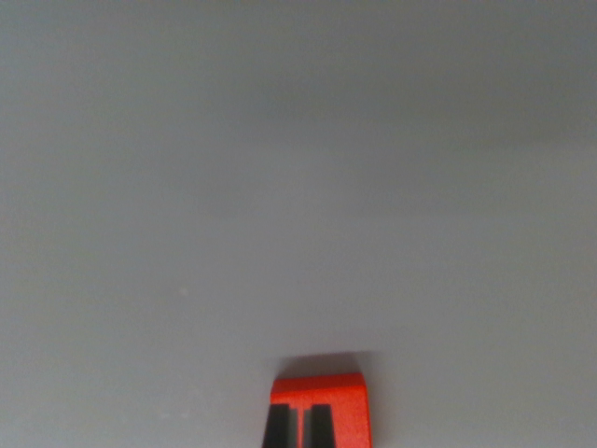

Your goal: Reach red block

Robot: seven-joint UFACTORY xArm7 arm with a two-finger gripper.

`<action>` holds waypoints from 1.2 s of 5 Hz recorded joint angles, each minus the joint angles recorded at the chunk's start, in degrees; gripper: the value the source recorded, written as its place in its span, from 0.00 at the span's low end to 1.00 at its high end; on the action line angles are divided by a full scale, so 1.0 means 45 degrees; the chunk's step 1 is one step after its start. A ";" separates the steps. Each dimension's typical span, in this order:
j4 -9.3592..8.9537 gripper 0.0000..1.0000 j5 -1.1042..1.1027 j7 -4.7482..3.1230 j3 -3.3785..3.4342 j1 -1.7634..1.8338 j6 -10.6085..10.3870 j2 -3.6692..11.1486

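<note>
A red block (pixel 347 409) lies on the plain grey surface (pixel 280 187) at the bottom centre of the wrist view, cut off by the lower edge. Its dark shadow falls just beyond its far side. Two dark fingertips of my gripper (pixel 300 427) show in front of the block's left half, covering part of it. They stand close together with only a thin red slit between them, and nothing is held between them. Whether the tips touch the block is not clear.
Blurred, bare grey surface fills the rest of the picture above and to both sides of the block. No other objects or edges show.
</note>
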 joint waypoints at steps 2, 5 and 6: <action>-0.0434 0.00 -0.0013 0.0013 -0.0009 0.0001 -0.0582 0.0146; -0.1257 0.00 -0.0038 0.0037 -0.0025 0.0002 -0.1684 0.0424; -0.1257 0.00 -0.0038 0.0037 -0.0025 0.0002 -0.1684 0.0424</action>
